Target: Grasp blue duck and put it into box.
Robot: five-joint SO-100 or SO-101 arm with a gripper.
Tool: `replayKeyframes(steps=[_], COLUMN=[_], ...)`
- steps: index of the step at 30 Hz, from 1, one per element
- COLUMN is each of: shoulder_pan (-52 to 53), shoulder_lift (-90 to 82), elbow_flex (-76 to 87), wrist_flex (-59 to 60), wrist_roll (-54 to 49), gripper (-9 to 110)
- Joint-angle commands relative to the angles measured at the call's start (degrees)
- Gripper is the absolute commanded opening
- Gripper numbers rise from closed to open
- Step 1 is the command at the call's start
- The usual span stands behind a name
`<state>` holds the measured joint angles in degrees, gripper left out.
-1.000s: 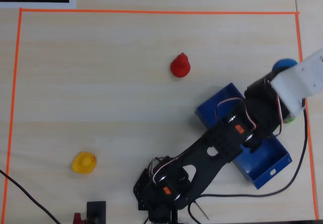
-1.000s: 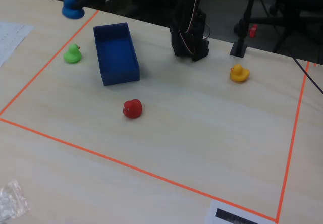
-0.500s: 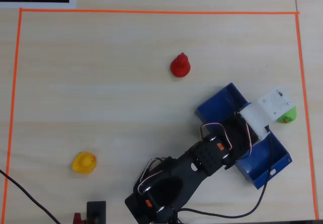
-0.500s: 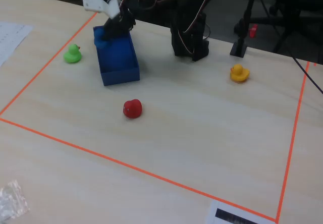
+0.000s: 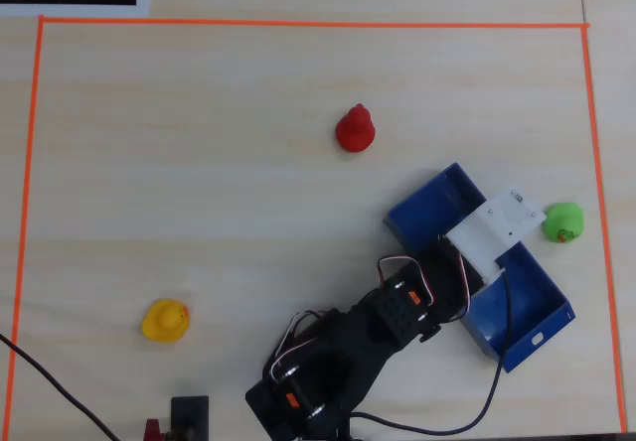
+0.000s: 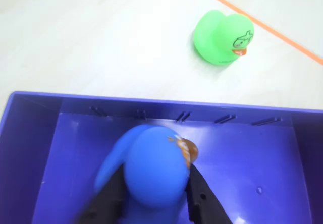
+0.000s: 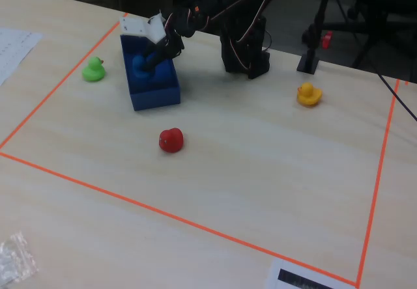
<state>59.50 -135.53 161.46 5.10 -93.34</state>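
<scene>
Jaws clamped on the blue duck [image 6: 151,171], held inside the box [image 6: 30,148], low over its floor. Risk, by my reading: opening from a height lets the smooth, rounded, rubbery-looking duck bounce or roll over the low wall. Box rigid, glossy plastic, ribbed wall. Green duck [image 6: 223,37] sits just beyond the box's far wall on the pale woodgrain counter [image 6: 91,37].

Pale wood table [image 7: 273,172], orange tape border [image 7: 163,214]; dim, perhaps chair legs behind.
</scene>
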Motion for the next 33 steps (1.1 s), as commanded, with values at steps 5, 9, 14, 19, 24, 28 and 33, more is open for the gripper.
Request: replayKeyframes(steps=[5,9,14,19,24,28,33], shoulder_pan=[-4.22,-12.30,-30.41,-51.24,-58.36,-59.68,-61.26], shoulder_lift=[-5.27,-8.96,-18.19,-33.05,-42.98,-52.73,-54.23], elbow_flex=[-8.88,-24.43,-37.53,-32.08,-15.21,1.58,12.30], wrist_flex=[4.31,21.36,42.28,55.20,58.36,58.36,58.54], wrist_roll=[8.09,17.58,26.28,29.44,31.55,30.15,29.44], gripper=[33,15,0,0,0,0,0])
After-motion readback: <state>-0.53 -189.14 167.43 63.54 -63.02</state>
